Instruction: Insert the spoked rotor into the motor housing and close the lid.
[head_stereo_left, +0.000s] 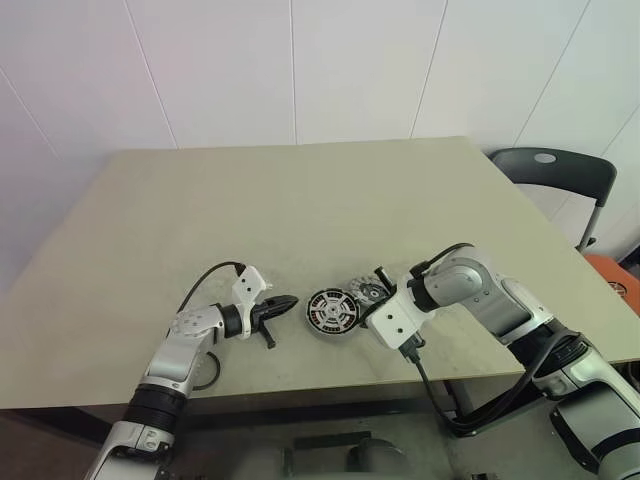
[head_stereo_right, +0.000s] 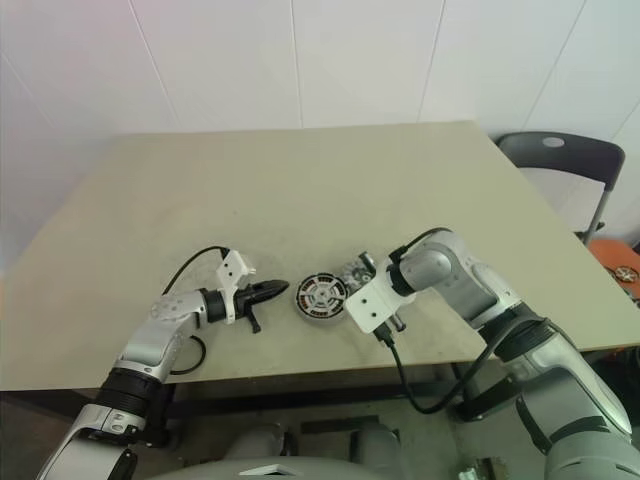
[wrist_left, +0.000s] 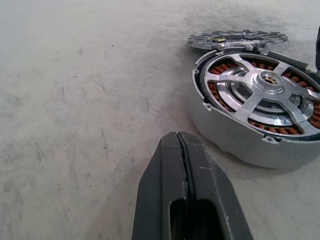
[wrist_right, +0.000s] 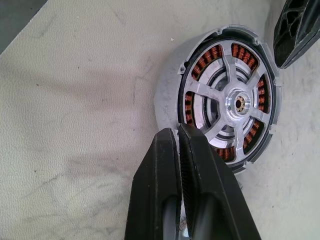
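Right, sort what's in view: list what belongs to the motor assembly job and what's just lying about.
Job: shiny silver spoked metal rotor, already sitting in the round grey motor housing with copper windings; dull grey ribbed round lid on the beige table beside it.
Lying about: dark grey plastic chair; orange object beyond the table's right side.

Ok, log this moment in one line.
spoked rotor: seated in motor housing | lid: on table, behind housing | left gripper: shut, empty | right gripper: shut, at housing rim
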